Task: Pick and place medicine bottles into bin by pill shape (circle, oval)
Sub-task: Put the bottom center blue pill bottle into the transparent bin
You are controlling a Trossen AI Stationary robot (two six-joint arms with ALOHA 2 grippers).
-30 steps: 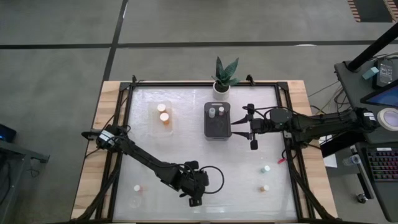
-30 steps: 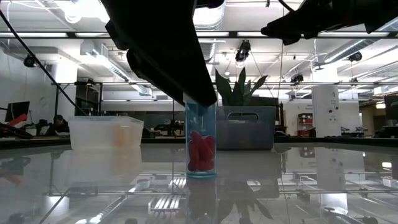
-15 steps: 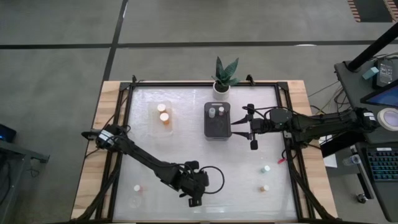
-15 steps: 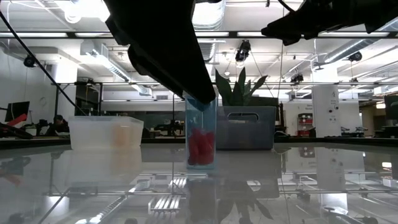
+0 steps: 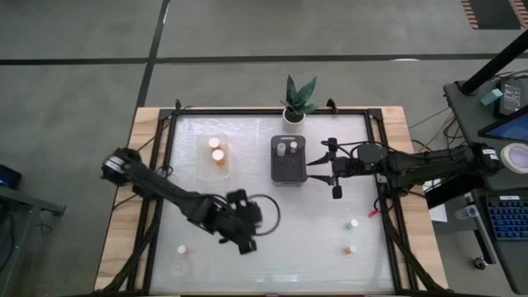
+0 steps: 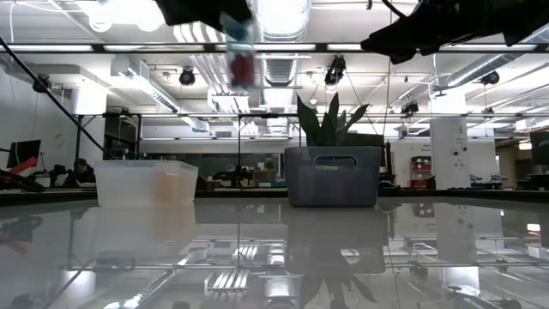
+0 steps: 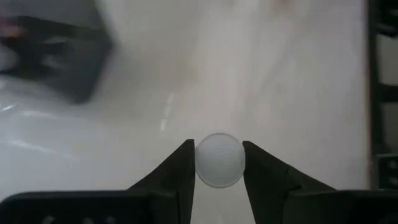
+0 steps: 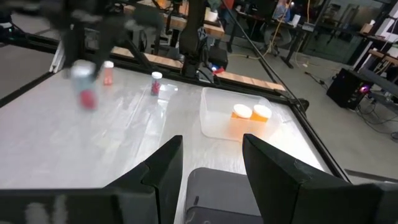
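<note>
My left gripper [image 5: 245, 239] is shut on a clear, white-capped medicine bottle [image 6: 241, 50] with red pills, held high above the table's middle. My right gripper [image 5: 334, 168] is open and empty just right of the dark bin [image 5: 289, 165], which holds two thin bottles [image 5: 286, 148]. A clear bin [image 5: 216, 165] at the far left holds two orange bottles [image 5: 217, 149]. Other bottles stand on the table at the near left [image 5: 182, 248] and the near right [image 5: 353, 223], [image 5: 351, 249]. My left gripper pinches the bottle at its white-capped top end [image 7: 219, 160] between its two fingers [image 7: 183, 165], one on each side of the cap. The fingers come from above, pointing down. The bottle hangs below them, roughly upright and lifted clear of the table.
A potted green plant [image 5: 297, 101] stands at the far edge behind the dark bin. A wooden frame and black rails [image 5: 165, 173] border the glossy tabletop. The right wrist view shows the clear bin [image 8: 239, 118] and two standing bottles [image 8: 156, 83] across the table.
My left gripper has risen with the bottle and gone toward the far and left edges. The bottle, which stood on the table a second ago, is now lifted clear and high above it. My right arm has kept still.
</note>
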